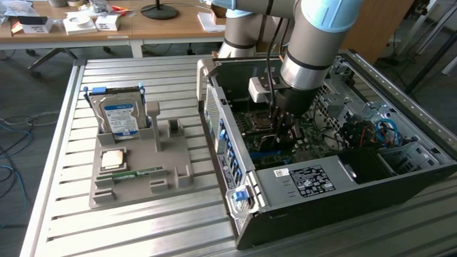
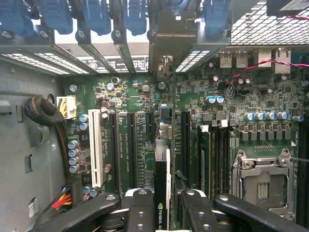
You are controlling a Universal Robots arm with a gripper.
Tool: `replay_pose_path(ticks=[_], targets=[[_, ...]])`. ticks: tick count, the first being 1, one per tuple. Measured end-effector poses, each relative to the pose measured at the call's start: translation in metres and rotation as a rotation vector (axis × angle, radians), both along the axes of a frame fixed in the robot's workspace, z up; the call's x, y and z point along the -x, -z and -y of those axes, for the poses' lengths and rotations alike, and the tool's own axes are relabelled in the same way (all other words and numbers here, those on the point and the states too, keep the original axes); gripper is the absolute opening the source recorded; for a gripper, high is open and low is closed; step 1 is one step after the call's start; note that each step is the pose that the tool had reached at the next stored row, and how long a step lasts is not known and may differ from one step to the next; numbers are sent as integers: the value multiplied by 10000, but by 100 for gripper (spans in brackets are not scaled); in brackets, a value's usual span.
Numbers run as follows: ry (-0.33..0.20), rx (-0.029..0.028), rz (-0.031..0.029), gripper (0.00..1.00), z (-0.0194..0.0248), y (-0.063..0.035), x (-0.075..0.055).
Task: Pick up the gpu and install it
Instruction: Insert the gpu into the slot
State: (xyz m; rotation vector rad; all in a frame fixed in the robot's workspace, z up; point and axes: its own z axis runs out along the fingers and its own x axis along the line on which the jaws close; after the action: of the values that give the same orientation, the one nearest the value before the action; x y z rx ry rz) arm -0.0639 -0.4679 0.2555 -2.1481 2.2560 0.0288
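Black two-finger gripper (image 2: 165,200) clamped on thin black gpu card (image 2: 160,169). Card edge-on, just above green motherboard (image 2: 140,96), inside open dark-grey PC case (image 1: 343,187). Seating: can't tell.

The computer case (image 1: 343,176) is sitting on the slatted table (image 1: 143,225), to the exterior view's right of the parts holder (image 1: 143,184). The hard drive (image 1: 120,118) is standing at the holder's far end. The gripper (image 1: 284,131) is hanging inside the case, clamping the gpu (image 2: 161,193) edge-on over the motherboard (image 2: 130,96).
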Motion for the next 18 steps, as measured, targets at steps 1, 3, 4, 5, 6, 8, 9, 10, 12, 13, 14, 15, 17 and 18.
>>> replay_pose_path(ticks=[1, 3, 4, 5, 6, 8, 9, 10, 12, 13, 14, 15, 17, 18], targets=[[0, 10, 0, 26, 0, 0, 0], [1, 32, 0, 26, 0, 0, 0], [1, 39, 0, 26, 0, 0, 0], [0, 50, 0, 26, 0, 0, 0], [1, 57, 0, 26, 0, 0, 0], [1, 59, 0, 26, 0, 0, 0], [1, 61, 0, 26, 0, 0, 0], [4, 63, 0, 26, 0, 0, 0], [7, 64, 0, 26, 0, 0, 0], [8, 64, 0, 26, 0, 0, 0], [8, 64, 0, 26, 0, 0, 0], [17, 65, 0, 26, 0, 0, 0], [74, 65, -1, 26, 0, 0, 0], [106, 66, -1, 26, 0, 0, 0]])
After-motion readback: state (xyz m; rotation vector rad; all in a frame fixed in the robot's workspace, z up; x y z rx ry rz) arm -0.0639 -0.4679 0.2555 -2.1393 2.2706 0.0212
